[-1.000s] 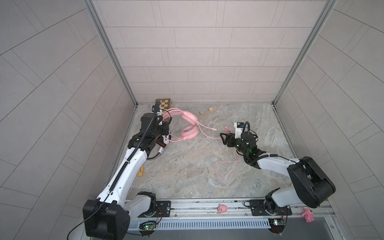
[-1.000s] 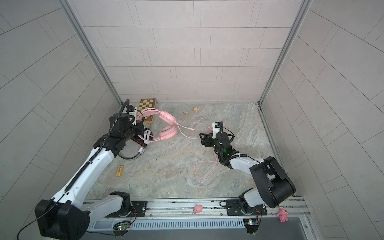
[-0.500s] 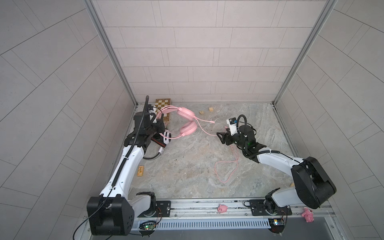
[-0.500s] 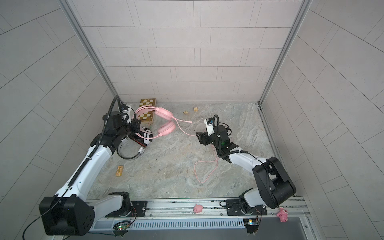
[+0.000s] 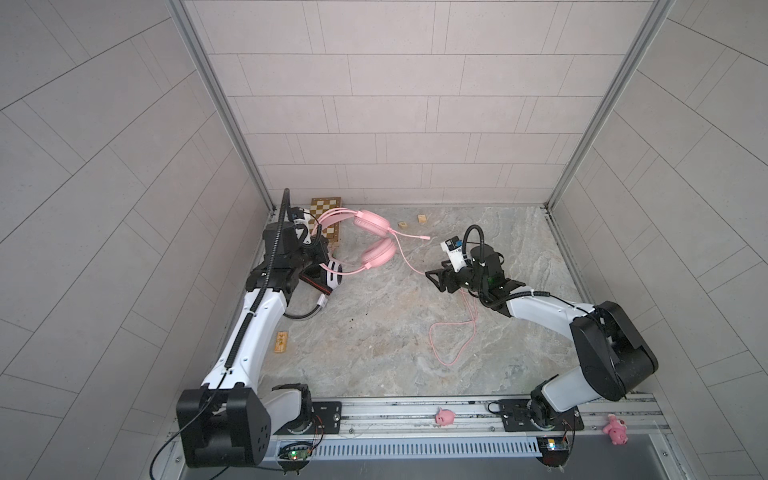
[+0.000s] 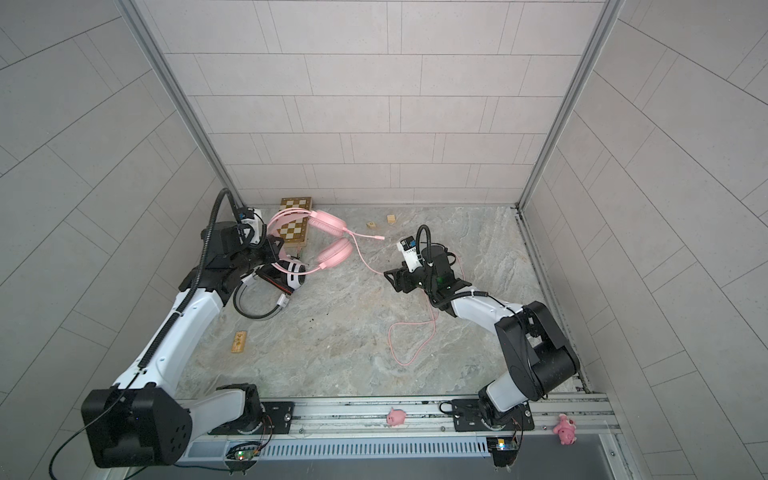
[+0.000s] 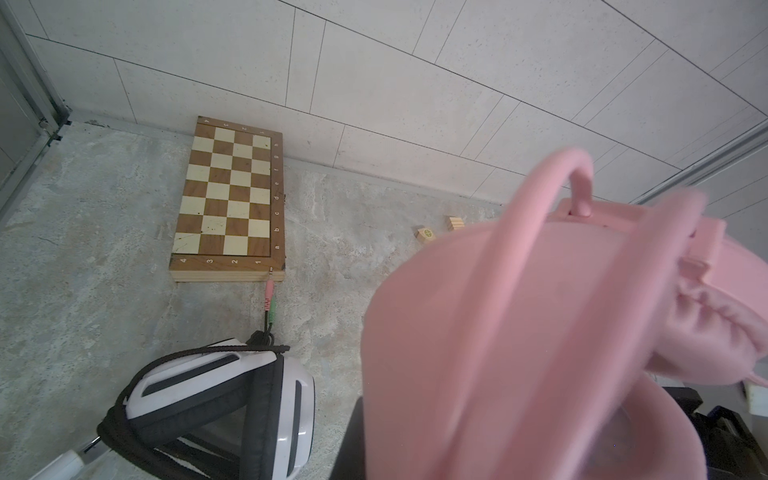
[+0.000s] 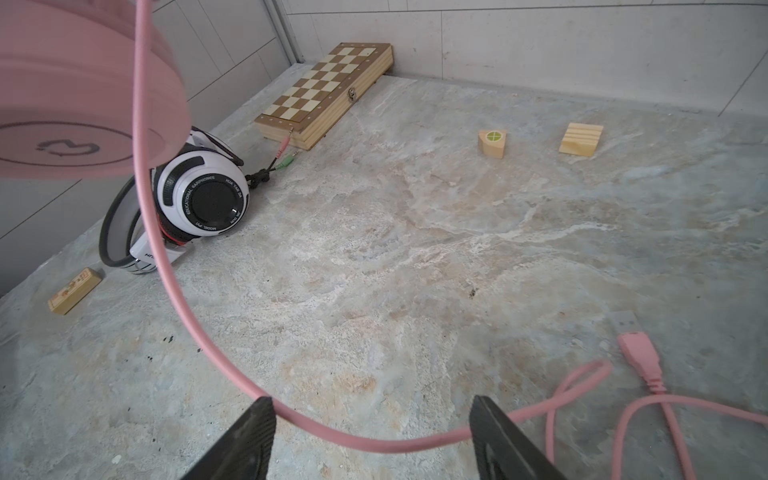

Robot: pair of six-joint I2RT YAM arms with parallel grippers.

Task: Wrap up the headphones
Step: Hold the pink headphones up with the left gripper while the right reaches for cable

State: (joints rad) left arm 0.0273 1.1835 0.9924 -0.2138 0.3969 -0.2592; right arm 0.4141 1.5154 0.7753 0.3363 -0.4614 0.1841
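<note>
Two headsets here: white headset (image 5: 333,279) down on the table (image 5: 374,353) beside the left arm (image 5: 257,328), pink headset (image 5: 379,252) raised near the chessboard (image 5: 325,206). In the last second, hauled the pink one up and back toward the corner, left jaws clamped shut, apparently on its headband. Brought the right jaws closer too, spread wide astride the pink cord (image 8: 195,328), not pinching it. Draws that cord off the table, probably readying a first wrap; loose loop left lying.

Chessboard (image 5: 325,218) is in the back-left corner, blocks (image 5: 422,218) off to its right. One headset (image 5: 333,279) lies in front of it, other headset (image 5: 376,254) raised alongside, its cord (image 8: 178,291) trailing right.
</note>
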